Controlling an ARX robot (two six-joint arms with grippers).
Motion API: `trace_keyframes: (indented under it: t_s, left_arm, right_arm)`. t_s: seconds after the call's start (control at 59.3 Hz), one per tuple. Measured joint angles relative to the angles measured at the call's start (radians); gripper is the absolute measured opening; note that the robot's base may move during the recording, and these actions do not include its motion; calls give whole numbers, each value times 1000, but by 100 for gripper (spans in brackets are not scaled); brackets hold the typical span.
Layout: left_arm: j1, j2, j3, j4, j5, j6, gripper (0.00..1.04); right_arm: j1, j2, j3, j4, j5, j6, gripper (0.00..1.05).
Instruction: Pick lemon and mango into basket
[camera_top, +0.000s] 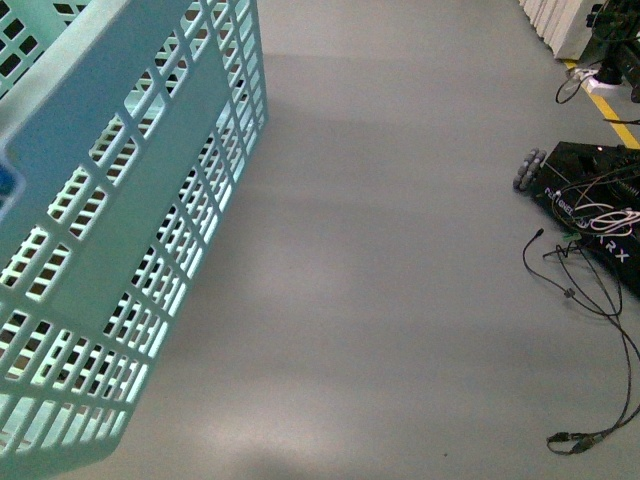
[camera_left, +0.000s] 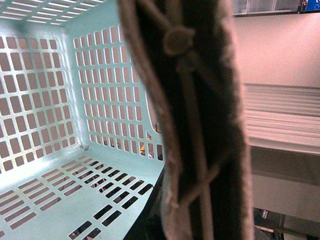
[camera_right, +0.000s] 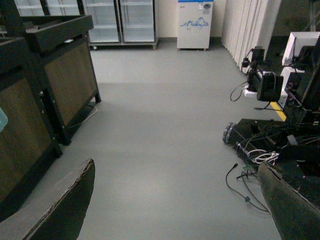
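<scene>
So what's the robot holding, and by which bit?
Probably the basket, by its brown handle, in the left claw, though that claw is hidden. The right claw is open and empty.

Robotics laboratory staged as a shop: glass-door refrigerators (camera_right: 120, 20) and dark display stands (camera_right: 60, 65) stood on grey floor (camera_right: 165, 125); a cabled robot base (camera_top: 590, 190) lay at 2 o'clock.

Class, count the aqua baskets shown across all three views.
1. The basket fills the front view's left side; its slotted inside shows in the left wrist view, partly behind its brown handle.
</scene>
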Motion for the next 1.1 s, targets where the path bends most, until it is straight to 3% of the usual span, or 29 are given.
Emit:
trace_keyframes:
  t_s: [1.097]
  left_arm:
    - [-1,0,3,0,2,0,5]
  right_arm:
    - [0,0,0,0,4,0,96]
